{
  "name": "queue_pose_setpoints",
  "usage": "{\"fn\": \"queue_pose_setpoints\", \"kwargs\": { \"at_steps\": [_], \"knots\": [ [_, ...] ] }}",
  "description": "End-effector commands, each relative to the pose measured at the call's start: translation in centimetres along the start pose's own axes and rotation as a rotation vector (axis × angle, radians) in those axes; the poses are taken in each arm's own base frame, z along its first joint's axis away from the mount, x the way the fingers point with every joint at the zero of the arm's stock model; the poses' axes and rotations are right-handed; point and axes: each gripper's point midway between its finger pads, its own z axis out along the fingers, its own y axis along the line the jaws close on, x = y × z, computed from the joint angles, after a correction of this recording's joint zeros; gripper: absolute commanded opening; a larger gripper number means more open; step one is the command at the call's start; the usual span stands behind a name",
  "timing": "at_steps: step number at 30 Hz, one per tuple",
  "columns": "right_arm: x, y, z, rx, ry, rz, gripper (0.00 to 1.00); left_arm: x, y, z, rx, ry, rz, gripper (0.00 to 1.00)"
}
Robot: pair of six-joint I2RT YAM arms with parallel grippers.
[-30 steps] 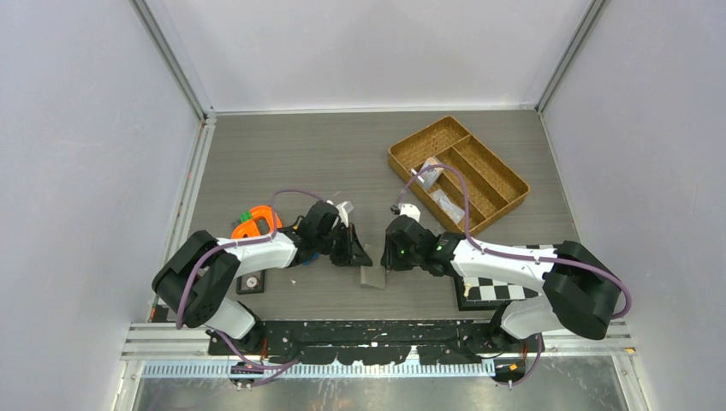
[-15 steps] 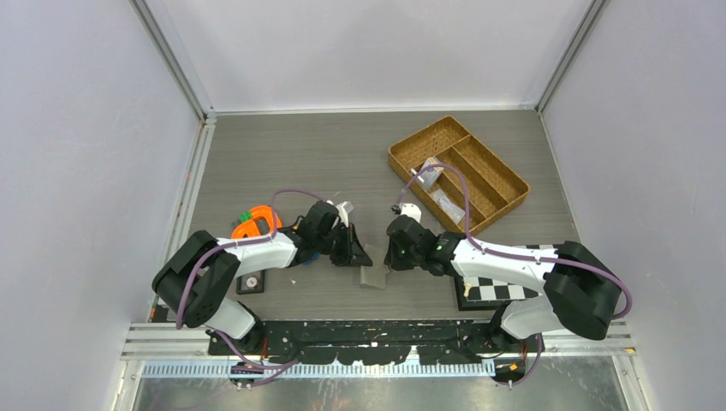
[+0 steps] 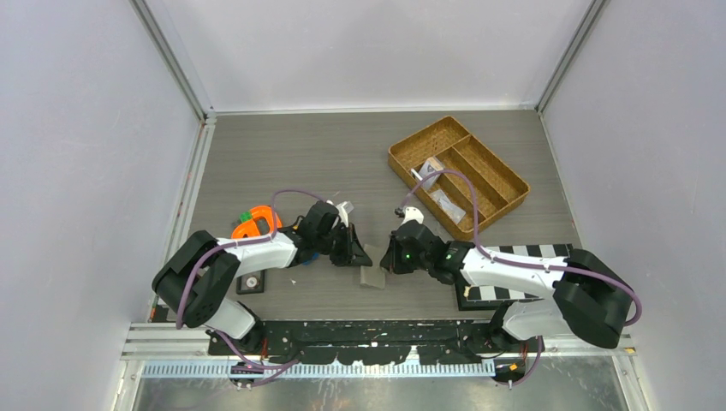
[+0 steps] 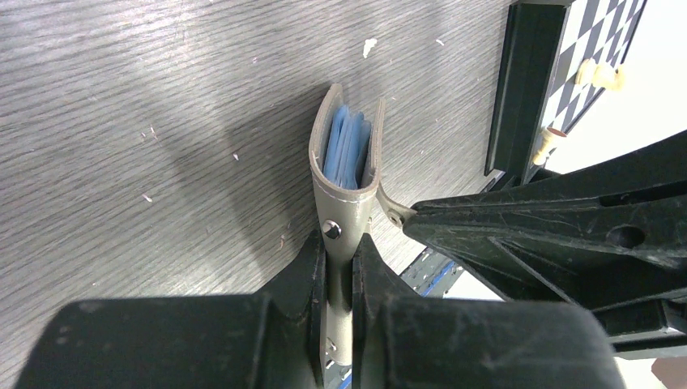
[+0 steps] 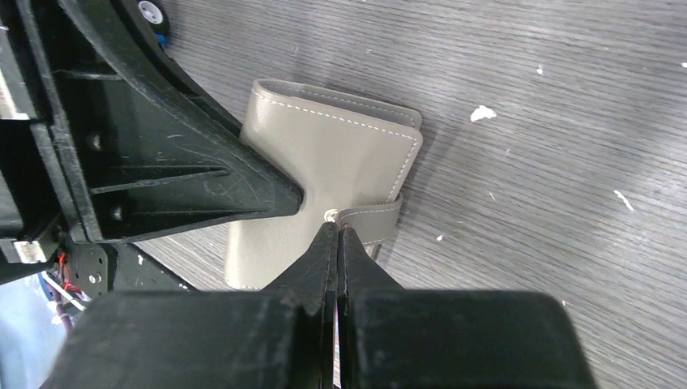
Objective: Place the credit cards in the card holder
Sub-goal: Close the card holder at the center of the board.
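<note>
Grey card holder edge-on in left tool, blue inside

From above, the card holder is mostly hidden between the two arms, and only a grey bit shows. The small pale things in the basket are too small to tell.

In the left wrist view, the left gripper covers the holder's near end. The blue folds inside sit too close together to tell what is between them. The checkered board is cut off by the picture's edge.

In the right wrist view, a black finger hides the holder's left side.
</note>
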Motion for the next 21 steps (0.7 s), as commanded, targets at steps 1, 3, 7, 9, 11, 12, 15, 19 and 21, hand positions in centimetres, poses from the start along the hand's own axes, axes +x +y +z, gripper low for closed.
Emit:
{"fn": "queue_pose_setpoints", "kwargs": {
  "at_steps": [1, 3, 7, 9, 11, 12, 15, 19, 21],
  "knots": [
    [-1.3, 2.7, 0.2, -0.106, -0.045, 0.016, 0.01, -0.1, 1.5, -0.1, -0.07, -0.013, 0.029, 0.0],
    [-1.2, 2.8, 0.4, -0.118, -0.042, 0.017, 0.0, -0.1, 1.5, -0.1, -0.072, -0.013, 0.03, 0.0],
    [-1.1, 2.9, 0.6, -0.12, -0.036, 0.018, 0.0, -0.1, 1.5, -0.2, -0.072, -0.012, 0.03, 0.0],
    [-1.0, 2.7, 0.7, -0.105, -0.03, 0.013, 0.01, -0.1, 1.5, -0.1, -0.071, -0.013, 0.031, 0.0],
    [-0.9, 2.2, 0.7, -0.087, -0.029, 0.009, 0.01, -0.1, 1.5, -0.1, -0.071, -0.013, 0.031, 0.0],
    [-0.9, 2.1, 0.7, -0.082, -0.033, 0.01, 0.0, -0.1, 1.5, -0.1, -0.071, -0.014, 0.031, 0.0],
    [-1.0, 1.9, 0.6, -0.072, -0.038, 0.008, 0.01, -0.1, 1.5, -0.1, -0.073, -0.014, 0.03, 0.0],
    [-0.8, 1.7, 0.8, -0.064, -0.024, -0.002, 0.0, -0.1, 1.5, -0.1, -0.071, -0.012, 0.03, 0.0],
    [-0.8, 1.7, 0.9, -0.059, -0.023, -0.004, 0.01, -0.1, 1.4, -0.1, -0.07, -0.013, 0.032, 0.0]
  ]
}}
